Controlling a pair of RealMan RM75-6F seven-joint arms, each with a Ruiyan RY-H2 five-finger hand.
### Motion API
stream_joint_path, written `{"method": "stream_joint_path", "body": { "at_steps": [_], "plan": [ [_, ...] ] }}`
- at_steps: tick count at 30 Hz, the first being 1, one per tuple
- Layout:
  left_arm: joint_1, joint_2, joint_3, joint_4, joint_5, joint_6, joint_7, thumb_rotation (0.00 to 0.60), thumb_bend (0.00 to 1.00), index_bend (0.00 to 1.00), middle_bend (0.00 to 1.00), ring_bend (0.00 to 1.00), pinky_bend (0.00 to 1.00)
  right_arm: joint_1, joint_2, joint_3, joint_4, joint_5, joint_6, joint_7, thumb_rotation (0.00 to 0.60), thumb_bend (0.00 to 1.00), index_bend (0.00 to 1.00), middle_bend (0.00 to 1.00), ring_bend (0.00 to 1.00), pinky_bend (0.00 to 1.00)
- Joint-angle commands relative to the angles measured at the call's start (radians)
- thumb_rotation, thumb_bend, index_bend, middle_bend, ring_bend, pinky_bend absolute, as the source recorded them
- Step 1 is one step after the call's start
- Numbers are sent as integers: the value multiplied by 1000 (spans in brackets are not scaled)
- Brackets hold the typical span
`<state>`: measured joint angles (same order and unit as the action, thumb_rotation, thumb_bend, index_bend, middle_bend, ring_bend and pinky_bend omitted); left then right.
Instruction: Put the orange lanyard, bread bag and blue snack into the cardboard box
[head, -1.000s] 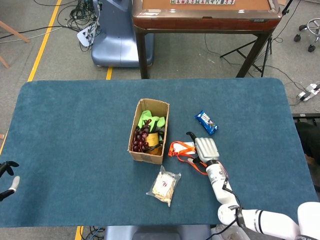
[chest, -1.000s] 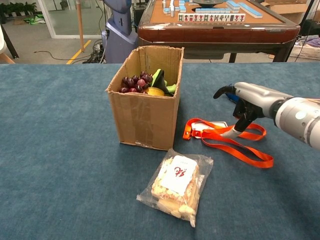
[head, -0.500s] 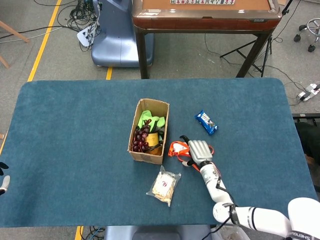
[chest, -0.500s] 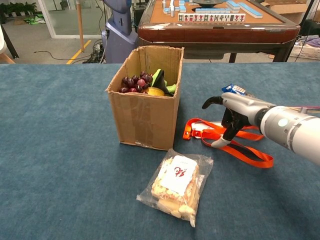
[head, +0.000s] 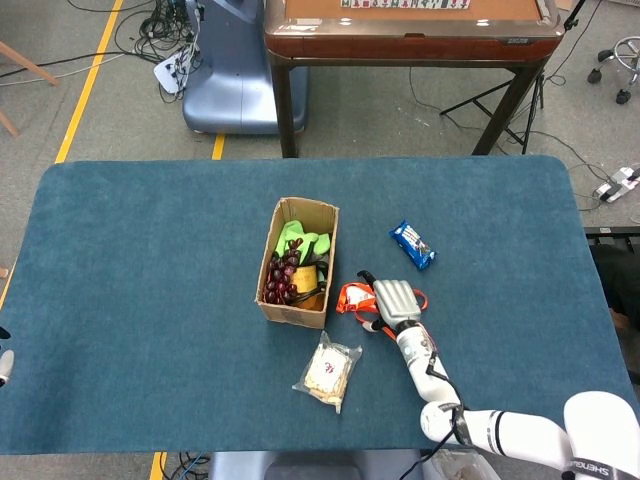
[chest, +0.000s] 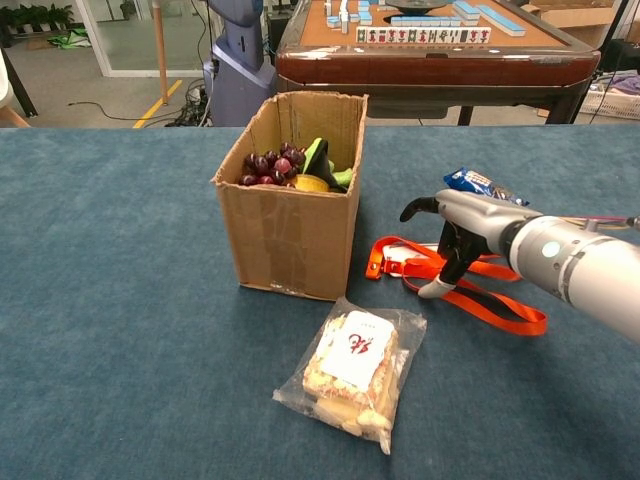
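The orange lanyard (chest: 487, 303) lies flat on the blue cloth just right of the cardboard box (chest: 295, 215), its white badge (chest: 403, 262) nearest the box. My right hand (chest: 455, 235) hovers over the lanyard's middle with its fingers (chest: 437, 288) pointing down onto the strap and the thumb held apart; nothing is lifted. In the head view the right hand (head: 393, 300) covers part of the lanyard (head: 350, 297). The bread bag (chest: 352, 365) lies in front of the box. The blue snack (head: 412, 244) sits behind the hand. Only a sliver of my left hand (head: 3, 366) shows at the left edge.
The box (head: 298, 262) is open-topped and holds grapes (chest: 265, 165), a green item and something yellow. A wooden game table (chest: 430, 45) and a blue machine base (head: 230, 70) stand beyond the far edge of the blue table (head: 150, 250).
My right hand has slid left toward the box and lowered its fingers onto the lanyard strap. My left hand has drawn back almost out of the head view.
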<state>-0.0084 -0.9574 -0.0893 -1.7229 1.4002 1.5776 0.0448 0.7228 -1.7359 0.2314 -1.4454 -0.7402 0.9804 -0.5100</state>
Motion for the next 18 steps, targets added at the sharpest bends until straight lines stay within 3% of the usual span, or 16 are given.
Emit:
{"method": "stream_joint_path", "body": {
  "at_steps": [1,18],
  "plan": [
    [1,3,-1,-2,-6,-3,3,600,351,464,551,377,601,8,-4,0,11,13,-10,-3,600,0,170,1000,1000,1000],
    [3,14,-3,-14,-27,-20,1,600,352,468,551,377,601,46,-1,11,58,75,-44,-13,600,0,170,1000,1000,1000]
  ]
}}
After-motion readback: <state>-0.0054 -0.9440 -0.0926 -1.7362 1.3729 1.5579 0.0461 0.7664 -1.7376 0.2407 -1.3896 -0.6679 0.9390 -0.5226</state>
